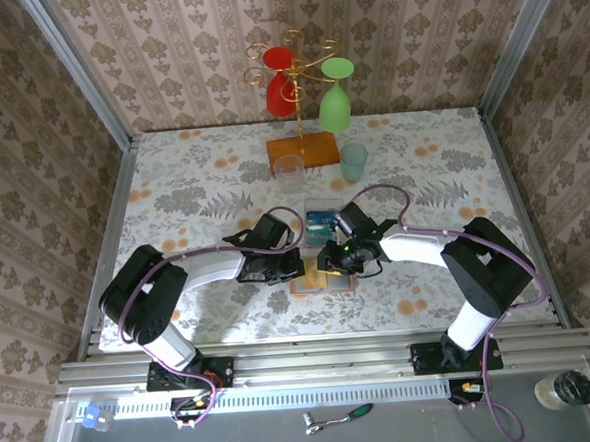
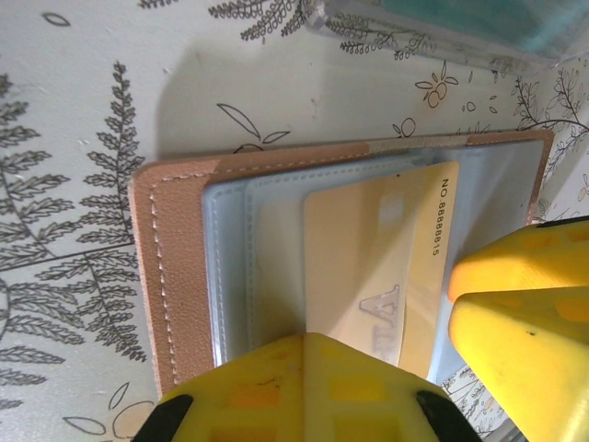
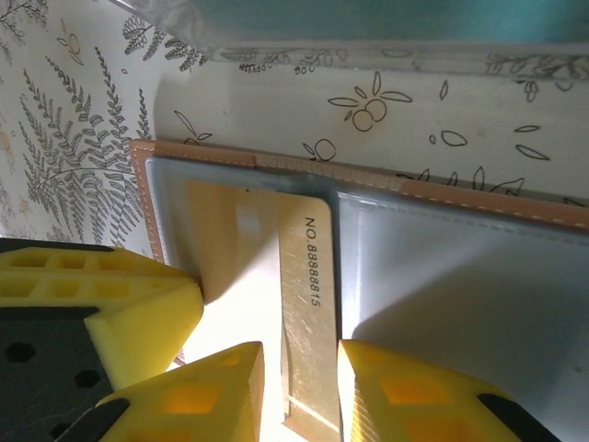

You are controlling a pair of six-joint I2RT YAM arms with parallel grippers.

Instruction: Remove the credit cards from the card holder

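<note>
Table (image 1: 193,187) with fern-print cover, patterned walls around it; glass rack (image 1: 297,91) at upper centre of the top view. Card holder (image 2: 175,276): open flat at table centre, just below clear box (image 1: 324,203) holding teal cards (image 1: 320,221). Tan card (image 2: 368,267): in the left pocket, free edge at the fold. Left gripper (image 2: 304,348): fingers together, empty, tip on the holder. Right gripper (image 3: 299,357): fingers narrowly apart astride the card's free edge; they do not clamp it yet.
</note>
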